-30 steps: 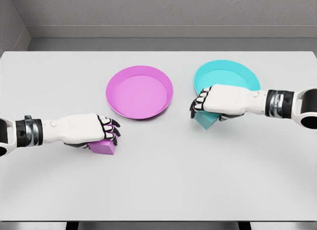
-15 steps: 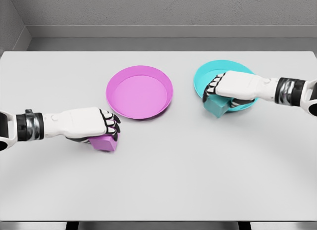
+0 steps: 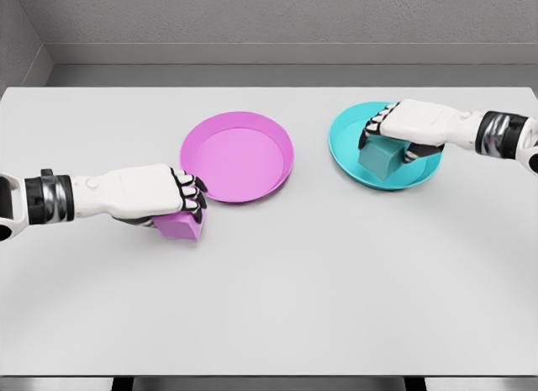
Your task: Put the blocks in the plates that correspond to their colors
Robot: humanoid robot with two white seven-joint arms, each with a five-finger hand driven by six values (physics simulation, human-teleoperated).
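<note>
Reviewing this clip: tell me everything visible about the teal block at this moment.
The teal block is a small cube with a plain, matte-looking surface, a slightly darker teal than the cyan plate. Its front and side faces show; its top is hidden under the right hand, whose fingers curl down around it in a grasp. It sits upright over the plate's inner area, within the rim. Whether it rests on the plate floor or is held just above it cannot be told from this view.

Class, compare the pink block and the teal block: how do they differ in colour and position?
The pink block is magenta; the teal block is blue-green. The pink block sits outside the pink plate, near its rim; the teal block is over the teal plate. Shared: each is gripped by a hand, left hand and right hand.
</note>
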